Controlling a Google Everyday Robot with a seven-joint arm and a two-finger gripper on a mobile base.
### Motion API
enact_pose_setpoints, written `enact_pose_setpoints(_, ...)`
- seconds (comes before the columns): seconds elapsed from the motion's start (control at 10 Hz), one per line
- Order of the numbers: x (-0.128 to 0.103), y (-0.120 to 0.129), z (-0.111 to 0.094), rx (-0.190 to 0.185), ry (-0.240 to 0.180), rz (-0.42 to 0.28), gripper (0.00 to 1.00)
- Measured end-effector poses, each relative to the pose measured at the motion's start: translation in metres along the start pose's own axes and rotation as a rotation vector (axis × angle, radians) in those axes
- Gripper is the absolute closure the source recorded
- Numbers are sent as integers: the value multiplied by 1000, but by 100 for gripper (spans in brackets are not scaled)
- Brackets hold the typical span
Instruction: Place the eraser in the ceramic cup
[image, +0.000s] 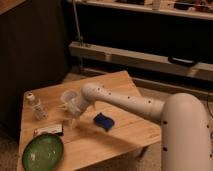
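Camera view, looking down across the room: the biggest thing here is the robot's white arm (131, 104). It rises from a bulky rounded shoulder at the lower right and reaches leftwards over the wooden table (114, 88), with a row of small dark dots along its side. The table is a low, light plank top set at an angle to me. Dark cabinets stand behind it, and a long pale ledge (140, 57) runs along the wall.

On the near left corner of the table sits the green plate (42, 152), round and shiny, with nothing on it that I can make out. Right of the table's middle lies a dark blue sponge block (104, 121), just below the forearm.

The gripper (71, 117) hangs at the end of the arm over the left half of the table, pointing down. Its fingers are spread apart and nothing is held between them. It is about a hand's width above the wood, to the right of the eraser and in front of the ceramic cup.

The ceramic cup (67, 97) stands upright right behind the wrist, which partly hides it. The eraser (48, 130) lies flat on the table between the gripper and the plate, its pale face up, apart from the cup and not inside it. A little clear bottle (36, 106) with a white cap stands near the left edge.
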Motion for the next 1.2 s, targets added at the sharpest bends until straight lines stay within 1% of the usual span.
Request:
enact_pose_setpoints(0.4, 1, 7, 19, -10, -1, 9, 20)
enact_pose_setpoints(0.5, 2, 10, 24, -10, -7, 18, 20)
enact_pose_setpoints(0.9, 0, 16, 39, -10, -53, 86, 20)
enact_pose_setpoints(1.2, 1, 17, 45, -14, -82, 139, 20)
